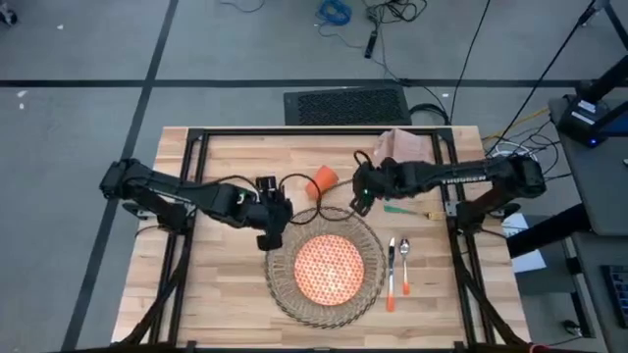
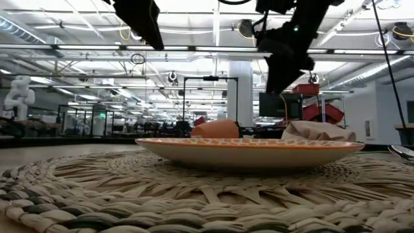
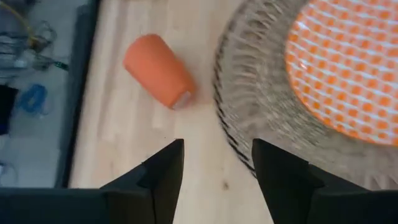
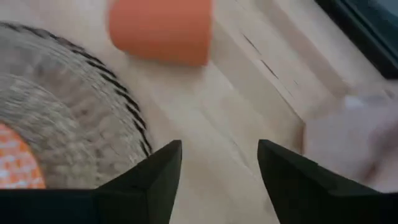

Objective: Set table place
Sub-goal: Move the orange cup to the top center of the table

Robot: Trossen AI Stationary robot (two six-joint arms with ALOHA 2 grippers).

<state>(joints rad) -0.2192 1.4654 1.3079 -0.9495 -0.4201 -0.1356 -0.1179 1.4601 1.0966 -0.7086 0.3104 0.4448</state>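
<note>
Table place components lie on the table [image 1: 226, 294], only partly arranged. Woven placemat [image 1: 326, 266] sits near the front centre of the tabletop, with the orange-patterned plate [image 1: 327, 268] resting on its middle. Orange cup [image 1: 321, 182] lies tipped on its side on bare wood, just beyond the far rim of the placemat. Beige napkin [image 1: 400, 145] lies crumpled at the far edge of the table. Knife [image 1: 391, 274] and spoon [image 1: 404, 264], both orange-handled, lie side by side just beside the placemat's right rim; a green-handled utensil [image 1: 410, 209] lies crosswise on the wood beyond them.

Left gripper [image 1: 272, 231] hovers over the placemat's far-left rim. Its jaws are released and hold nothing. In the left wrist view the cup [image 3: 158, 70] lies ahead of the jaws and to one side, apart from both fingers [image 3: 163, 176]; the placemat rim [image 3: 249, 112] runs ahead of the other finger.

Right gripper [image 1: 359, 197] hovers between the cup and the napkin, just off the placemat's far-right rim. Its jaws are likewise released and empty. In the right wrist view the cup [image 4: 160, 30] lies ahead of the jaws, well clear of the fingers [image 4: 155, 177], with the napkin [image 4: 354, 137] off to the other side.
</note>
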